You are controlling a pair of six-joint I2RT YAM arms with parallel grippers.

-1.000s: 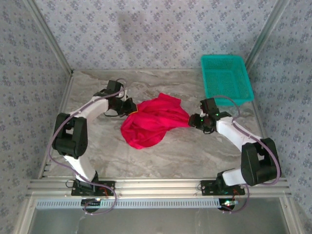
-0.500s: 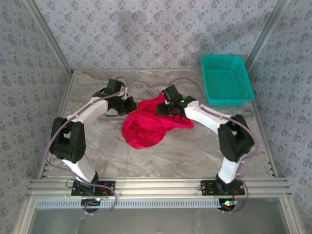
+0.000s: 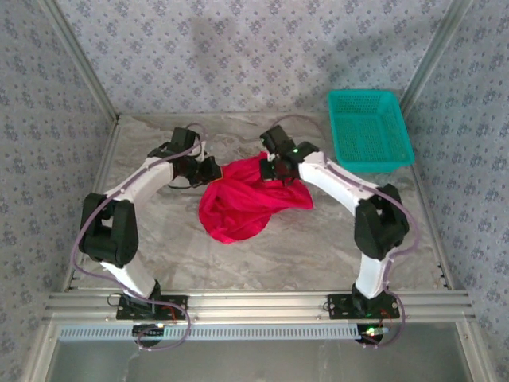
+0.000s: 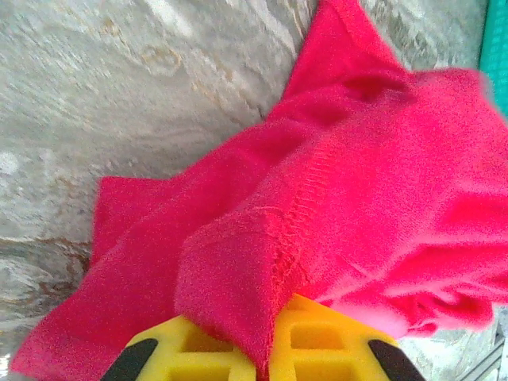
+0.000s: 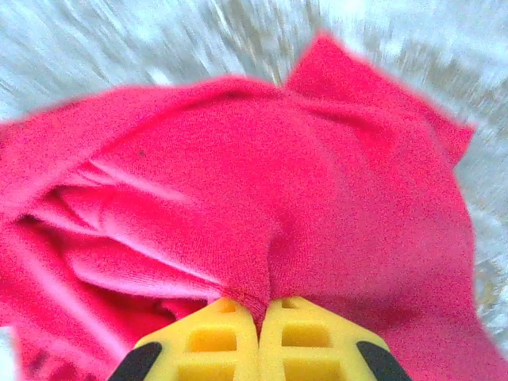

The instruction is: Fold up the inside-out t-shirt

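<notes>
On my overhead feed the grey marbled table (image 3: 318, 247) takes up most of the cell; the red t-shirt (image 3: 242, 203) lies crumpled in a loose heap around its middle, a little left of centre, with its far edge bunched between the two grippers and its near part sagging in a rounded lobe towards the arm bases; the teal mesh basket (image 3: 370, 127) sits at the far right corner, well apart from the cloth, and a sliver of its edge also shows at the top right of the left wrist camera; the left arm (image 3: 139, 179) reaches out along the left side and bends in towards the shirt, while the right arm (image 3: 342, 187) stretches across from the right to the shirt's far edge; the left gripper (image 3: 211, 171) meets the far left edge of the cloth and the right gripper (image 3: 270, 169) sits on its far right part, the two near each other; on the left wrist camera I see a seamed fold of the shirt running down between the yellow fingers (image 4: 325, 345), which are clamped on it; on the right wrist camera the fingertips (image 5: 226, 337) are pressed together with a small tuck of red cloth pinched at their tips, the marble around it smeared with blur.
</notes>
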